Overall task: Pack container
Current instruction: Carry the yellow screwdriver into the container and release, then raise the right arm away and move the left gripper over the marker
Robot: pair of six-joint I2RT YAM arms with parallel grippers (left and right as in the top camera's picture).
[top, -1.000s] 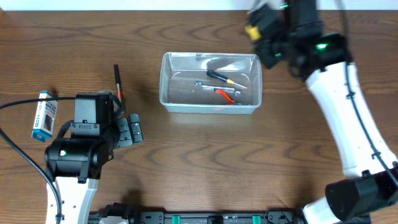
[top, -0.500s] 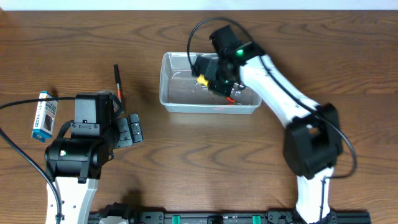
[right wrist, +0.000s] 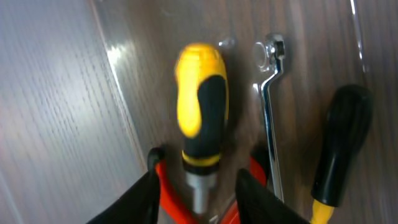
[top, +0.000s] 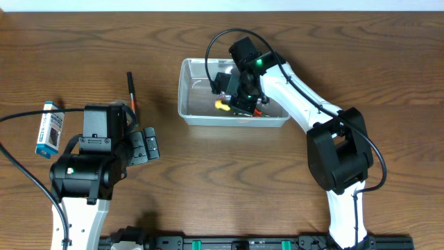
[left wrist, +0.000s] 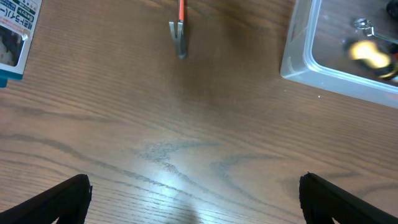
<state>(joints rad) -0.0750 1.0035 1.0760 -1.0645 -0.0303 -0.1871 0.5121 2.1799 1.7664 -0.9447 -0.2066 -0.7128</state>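
Table [top: 208, 180]: brown wood, dark wavy grain.
Container [top: 184, 90]: clear, colourless.
Inside it:
- screwdriver handle [right wrist: 200, 112], yellow with a black grip panel;
- wrench [right wrist: 268, 118], bright silver;
- second handle [right wrist: 341, 143], black with a yellow end;
- curved handles [right wrist: 171, 193], red-orange.

Box [top: 49, 129]: blue and white, printed.
Loose tool [top: 131, 92]: black and orange-red.
Right arm [top: 298, 90]: white links, black joints, green light [top: 259, 62].

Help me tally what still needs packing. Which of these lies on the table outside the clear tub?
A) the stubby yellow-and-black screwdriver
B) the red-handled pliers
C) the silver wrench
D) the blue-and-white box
D: the box lies on the bare table at the far left, well apart from the tub, while the wrench, stubby screwdriver and pliers are all inside it.
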